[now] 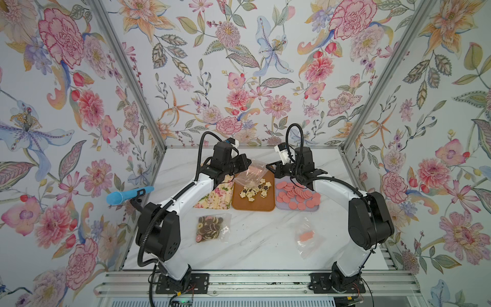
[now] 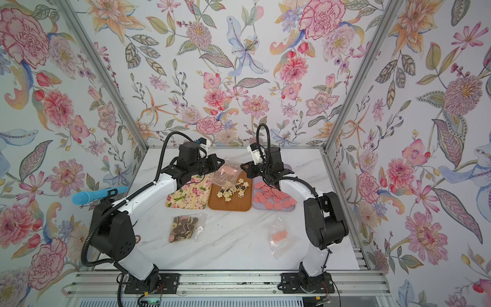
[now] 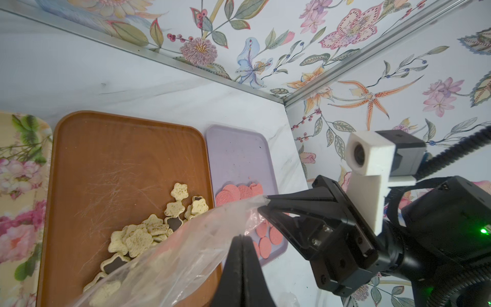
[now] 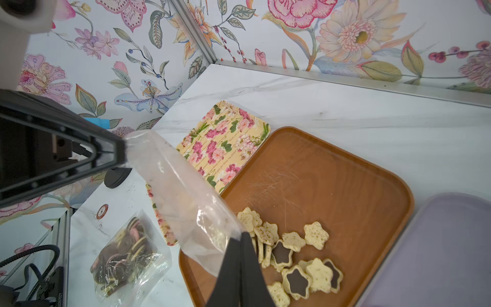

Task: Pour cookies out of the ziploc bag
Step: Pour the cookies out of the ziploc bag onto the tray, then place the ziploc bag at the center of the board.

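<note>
Left jaws, nearest the wrist lens: pressed together on one edge of the clear plastic ziploc bag. Right jaws: pinching another corner. Bag held slack between them, above the brown rectangular tray. Cream and dark star-shaped cookies lie heaped on the tray beneath it. Risk: thin film slipping from either pinch, or a sideways swing scattering any leftovers onto the white marble worktop.

- Bright, even, diffuse light fills both top views; shadows beside the brown tray are faint and soft
- Wide-angle stretch enlarges the wallpaper flowers far from the tray, toward the edges
- In the wrist views the tray's scratches are sharp; the clear bag above it shows a pale sheen
</note>
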`<state>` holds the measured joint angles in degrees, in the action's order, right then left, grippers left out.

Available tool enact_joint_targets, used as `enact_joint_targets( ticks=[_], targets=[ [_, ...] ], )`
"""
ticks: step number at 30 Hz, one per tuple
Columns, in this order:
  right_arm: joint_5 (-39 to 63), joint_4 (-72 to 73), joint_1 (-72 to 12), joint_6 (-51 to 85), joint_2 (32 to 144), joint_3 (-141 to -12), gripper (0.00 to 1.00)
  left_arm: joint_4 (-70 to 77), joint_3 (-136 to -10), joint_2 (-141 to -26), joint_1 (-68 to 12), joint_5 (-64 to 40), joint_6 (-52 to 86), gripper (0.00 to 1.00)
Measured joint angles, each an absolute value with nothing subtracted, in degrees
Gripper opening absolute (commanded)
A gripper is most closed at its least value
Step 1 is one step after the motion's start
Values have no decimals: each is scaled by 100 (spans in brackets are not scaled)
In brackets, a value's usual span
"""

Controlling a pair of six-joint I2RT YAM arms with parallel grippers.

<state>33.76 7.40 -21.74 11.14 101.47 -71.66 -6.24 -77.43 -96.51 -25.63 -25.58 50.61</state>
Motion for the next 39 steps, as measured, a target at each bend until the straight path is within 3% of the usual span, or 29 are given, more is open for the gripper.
enact_joint_targets(
  ticks=[21, 39],
  targets=[
    [3398, 878, -2217, 1138, 10027, -7072, 0, -714, -7321, -9266, -2740, -2355, 4469, 0],
    [2974, -56, -2805, 1118, 7664, -5865, 0, 235, -4821, -6869, -3494, -2368, 4115, 0]
  ],
)
